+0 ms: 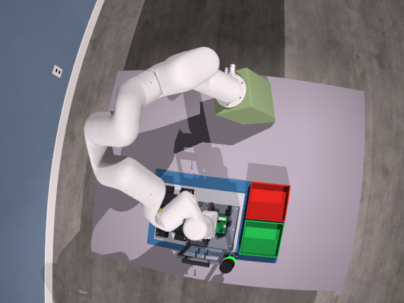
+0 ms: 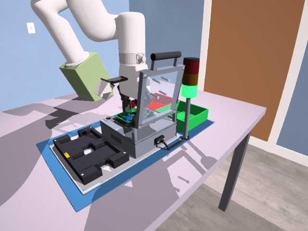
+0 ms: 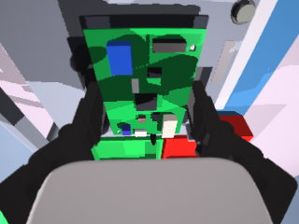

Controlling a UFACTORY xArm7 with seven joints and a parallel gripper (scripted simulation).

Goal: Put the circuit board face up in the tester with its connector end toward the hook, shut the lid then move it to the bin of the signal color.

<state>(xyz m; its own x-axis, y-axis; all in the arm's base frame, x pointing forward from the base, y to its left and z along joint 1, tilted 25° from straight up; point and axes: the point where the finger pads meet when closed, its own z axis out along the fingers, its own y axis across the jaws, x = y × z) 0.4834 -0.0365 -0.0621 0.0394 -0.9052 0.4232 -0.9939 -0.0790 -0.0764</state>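
Observation:
My gripper (image 2: 135, 110) (image 3: 146, 93) points down over the open tester (image 2: 149, 146) (image 1: 232, 238). It is shut on the circuit board (image 1: 221, 225) (image 2: 128, 117) (image 3: 123, 89), a fingertip at each long edge. The board lies face up and level; how far it stands above the plate, I cannot tell. The white connector is toward the bins. The lid (image 2: 141, 99) stands open beside the gripper. The signal tower (image 1: 227, 266) (image 2: 188, 91) glows green. The green bin (image 1: 261, 239) (image 2: 196, 119) (image 3: 123, 148) stands upright past the tester. Pins and posts are mostly hidden.
The red bin (image 1: 267, 202) (image 3: 238, 126) stands beside the green one, on the robot base's side. The black tray (image 2: 94, 173) is at the tester's other end, its pockets empty. The raised lid and handle (image 2: 166, 55) and the tower pole (image 2: 186, 116) are tall obstacles.

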